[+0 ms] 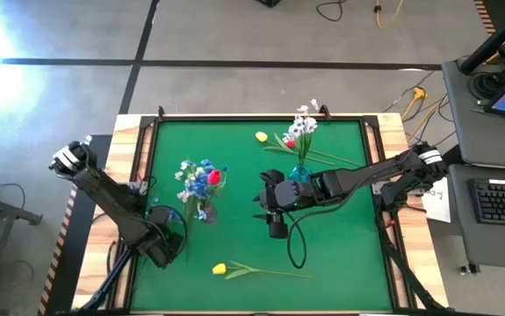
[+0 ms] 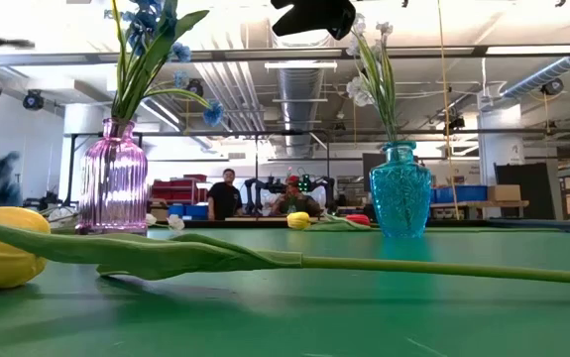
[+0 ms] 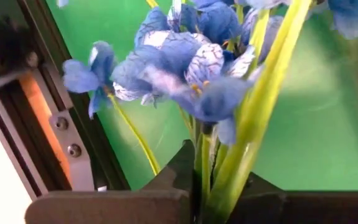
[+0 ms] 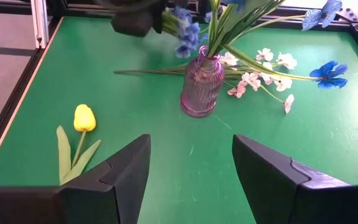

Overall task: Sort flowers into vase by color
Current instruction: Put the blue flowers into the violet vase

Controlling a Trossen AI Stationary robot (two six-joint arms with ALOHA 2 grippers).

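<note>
Flowers on long thin green stems are partly sorted, from what I can see. The ribbed pink glass vase [image 1: 205, 211], left of centre in the overhead view, already carries a bunch of blue blossoms [image 1: 198, 180], though some white sprigs [image 1: 184, 173] and a red bud [image 1: 214, 176] show around it too; whether those sit in the vase or lie beside it I cannot tell. The turquoise glass vase [image 1: 299, 173], right of centre, holds white blossoms [image 1: 306, 120]. Left over on the green table mat [image 1: 340, 246] are a yellow tulip-like bud [image 1: 220, 269] at lower centre, a second yellow bud [image 1: 261, 136] near the top edge, and a red bud [image 1: 290, 142] with loose stems by the turquoise vase. The left gripper [image 3: 208, 202] is at the lower left of the mat, its fingers pinched shut on a green stem of blue blossoms [image 3: 179, 59], so I judge one blue stem is in hand, not yet placed. The right gripper [image 4: 191, 171] hovers mid-table with its fingers spread and nothing between them. I'd say roughly half remains.
</note>
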